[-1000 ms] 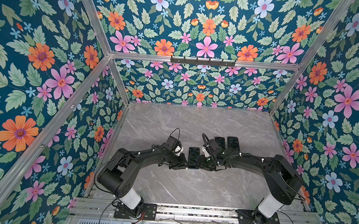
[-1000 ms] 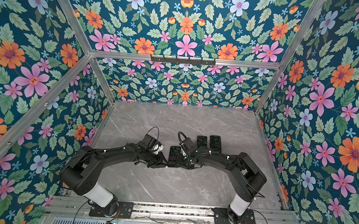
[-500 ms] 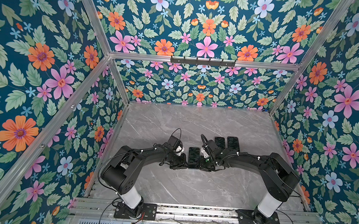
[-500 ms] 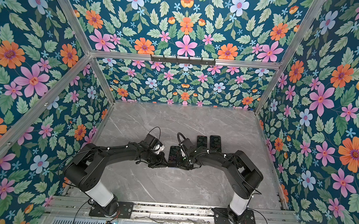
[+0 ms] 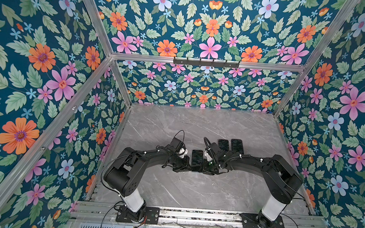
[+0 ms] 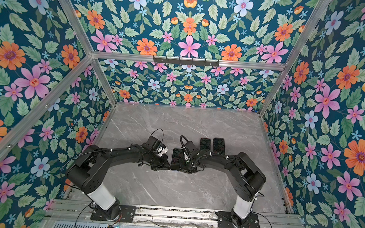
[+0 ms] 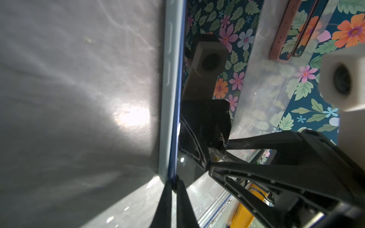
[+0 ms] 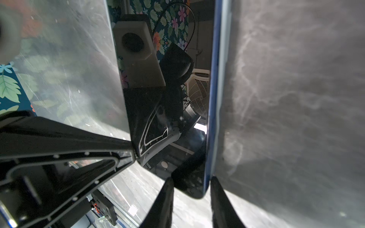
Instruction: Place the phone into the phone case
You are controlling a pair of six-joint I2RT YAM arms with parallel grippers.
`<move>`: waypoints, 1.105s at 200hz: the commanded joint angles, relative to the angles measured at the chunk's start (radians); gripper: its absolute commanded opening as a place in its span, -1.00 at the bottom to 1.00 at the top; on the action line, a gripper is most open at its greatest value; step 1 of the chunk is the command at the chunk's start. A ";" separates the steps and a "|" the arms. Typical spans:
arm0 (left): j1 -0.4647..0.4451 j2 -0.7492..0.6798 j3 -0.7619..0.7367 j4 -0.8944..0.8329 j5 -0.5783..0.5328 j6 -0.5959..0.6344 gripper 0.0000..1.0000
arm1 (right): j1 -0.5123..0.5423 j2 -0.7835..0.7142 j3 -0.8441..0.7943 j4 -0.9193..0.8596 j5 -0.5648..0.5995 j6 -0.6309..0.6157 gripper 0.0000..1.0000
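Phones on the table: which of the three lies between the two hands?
The front phone, alone at centre; the other two lie side by side farther back.

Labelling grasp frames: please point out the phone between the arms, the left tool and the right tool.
phone (image 5: 197,160): in a top view, middle of its screen.
left tool (image 7: 173,182): left wrist view, between its fingertips.
right tool (image 8: 192,178): right wrist view, between its fingertips.

Top views are evenly lit and sharp; wrist views are dimmer, with glare on the table (image 7: 130,116).
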 commanded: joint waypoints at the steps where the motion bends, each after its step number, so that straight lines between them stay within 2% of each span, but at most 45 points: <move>1: -0.004 0.021 -0.003 -0.044 -0.075 0.017 -0.85 | 0.008 0.010 0.007 0.053 -0.028 -0.002 -0.39; 164: -0.004 0.068 -0.002 -0.007 -0.075 0.006 -0.87 | 0.020 0.024 0.025 0.078 -0.031 -0.014 -0.41; 202: -0.004 0.056 0.023 -0.068 -0.106 0.031 -0.87 | 0.020 0.010 0.027 0.070 -0.016 -0.024 -0.40; 221: -0.004 0.033 0.045 -0.118 -0.135 0.054 -0.77 | 0.020 0.004 0.030 0.058 -0.004 -0.030 -0.40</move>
